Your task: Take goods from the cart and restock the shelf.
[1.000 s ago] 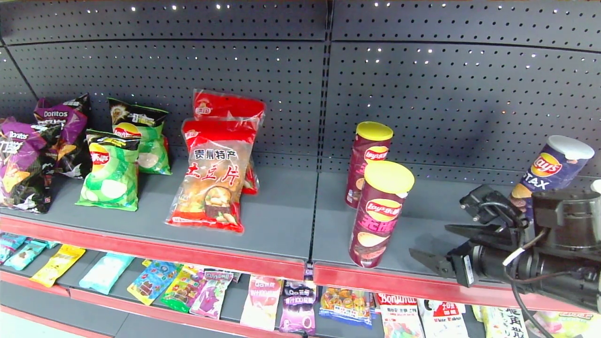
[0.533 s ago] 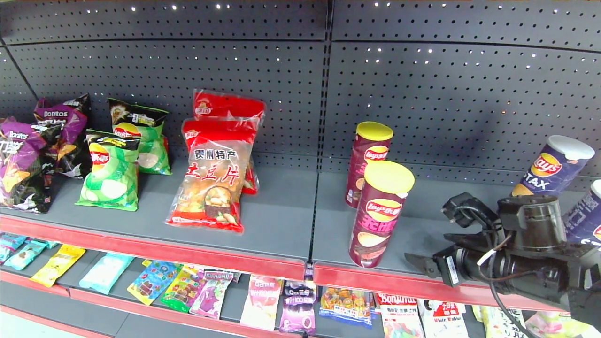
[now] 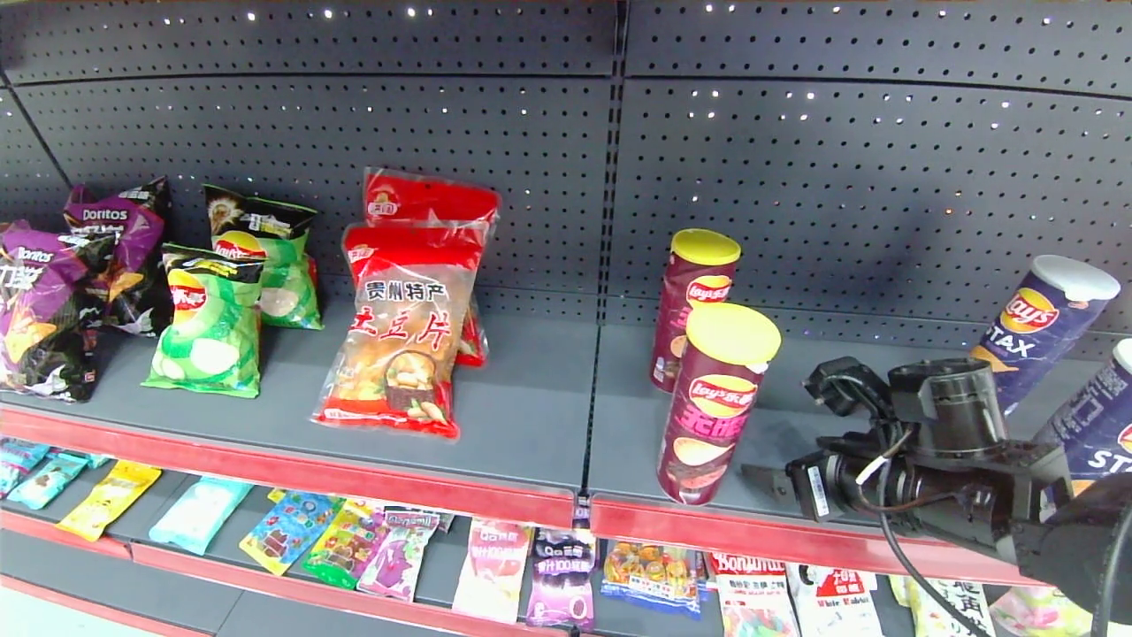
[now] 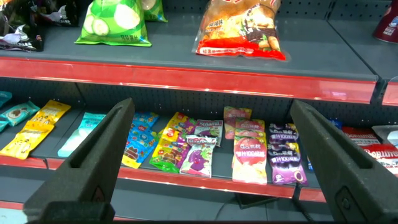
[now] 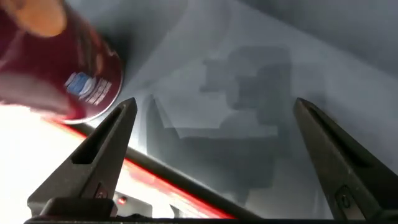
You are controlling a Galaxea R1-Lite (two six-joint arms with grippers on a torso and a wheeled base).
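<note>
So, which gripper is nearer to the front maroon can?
Right. The right gripper is beside the front maroon can, at its base; the left gripper faces the lower candy shelf, farther away.

Shelf point(image 3: 531, 416): plain grey, red front lip. Back panel point(image 3: 840, 177): dark grey, dotted with rows of holes. Toward 3 o'clock, maroon cans point(image 3: 716, 407) with yellow lids, then blue cans point(image 3: 1039, 327) with white lids. Toward 9 o'clock, green bags point(image 3: 212, 327) and purple bags point(image 3: 44, 301). At centre, red-and-clear bags point(image 3: 407, 336).
</note>
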